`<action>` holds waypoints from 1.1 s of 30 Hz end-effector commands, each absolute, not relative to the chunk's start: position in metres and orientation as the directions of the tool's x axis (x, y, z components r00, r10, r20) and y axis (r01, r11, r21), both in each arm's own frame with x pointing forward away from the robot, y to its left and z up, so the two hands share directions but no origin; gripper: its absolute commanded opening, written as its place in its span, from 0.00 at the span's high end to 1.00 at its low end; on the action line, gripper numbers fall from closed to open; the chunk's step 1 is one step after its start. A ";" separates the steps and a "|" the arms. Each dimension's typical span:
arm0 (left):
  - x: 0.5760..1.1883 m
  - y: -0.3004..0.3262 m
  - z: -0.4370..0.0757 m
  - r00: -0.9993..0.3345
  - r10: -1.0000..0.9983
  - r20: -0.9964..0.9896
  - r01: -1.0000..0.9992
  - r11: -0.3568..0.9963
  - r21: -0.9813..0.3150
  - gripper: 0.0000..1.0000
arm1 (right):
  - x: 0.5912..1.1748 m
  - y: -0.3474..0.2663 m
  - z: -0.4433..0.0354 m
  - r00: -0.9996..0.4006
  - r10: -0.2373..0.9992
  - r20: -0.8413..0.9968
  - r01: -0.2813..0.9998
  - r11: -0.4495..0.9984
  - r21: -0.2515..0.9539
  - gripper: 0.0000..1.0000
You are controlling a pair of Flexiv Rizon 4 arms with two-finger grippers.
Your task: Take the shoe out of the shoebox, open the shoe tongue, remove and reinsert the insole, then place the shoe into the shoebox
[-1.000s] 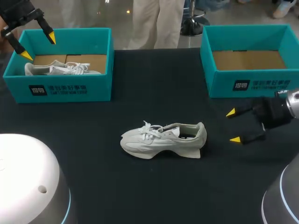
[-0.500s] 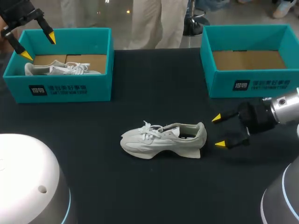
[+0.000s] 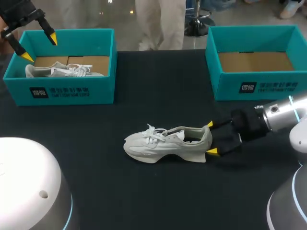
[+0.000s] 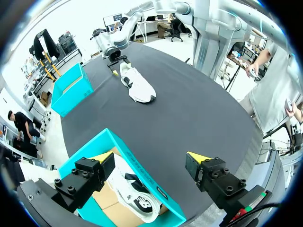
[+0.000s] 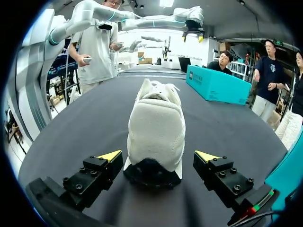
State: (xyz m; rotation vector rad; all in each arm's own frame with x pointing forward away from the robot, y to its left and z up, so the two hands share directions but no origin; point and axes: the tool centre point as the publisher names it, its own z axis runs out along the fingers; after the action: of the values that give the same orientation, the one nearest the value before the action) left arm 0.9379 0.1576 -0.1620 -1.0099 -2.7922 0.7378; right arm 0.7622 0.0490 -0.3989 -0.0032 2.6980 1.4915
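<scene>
A white shoe [image 3: 166, 143] stands upright on the black table [image 3: 158, 76], toe to the left. My right gripper [image 3: 211, 138] is open at its heel, one yellow tip on each side; in the right wrist view the heel [image 5: 155, 142] sits between the open fingers [image 5: 110, 156] with a gap on both sides. A second white shoe [image 3: 62, 71] lies in the left teal shoebox [image 3: 62, 91]. My left gripper [image 3: 39, 47] hangs open above that box's far left corner; the left wrist view shows the box [image 4: 137, 179] and the shoe [image 4: 135, 189] under the left gripper [image 4: 154, 163].
An empty teal shoebox [image 3: 259, 86] with a cardboard floor stands at the back right, just behind my right arm. The shoe on the table [image 4: 137, 87] and my right gripper [image 4: 115, 66] show far ahead in the left wrist view.
My right gripper has slid left along the table until its open fingers straddle the shoe's heel. The left arm and both shoes have kept still.
</scene>
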 end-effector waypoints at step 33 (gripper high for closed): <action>0.938 0.158 -0.162 -0.779 0.622 -0.085 0.583 0.666 -0.465 0.00 | 0.767 0.085 -0.418 -0.999 0.011 -0.049 -0.035 0.523 0.851 0.00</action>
State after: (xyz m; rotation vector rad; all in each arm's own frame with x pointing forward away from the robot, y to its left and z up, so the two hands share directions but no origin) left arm 0.9379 0.1576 -0.1620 -1.0100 -2.7922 0.7378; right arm 0.7659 0.0816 -0.4175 -0.0222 2.6937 1.5188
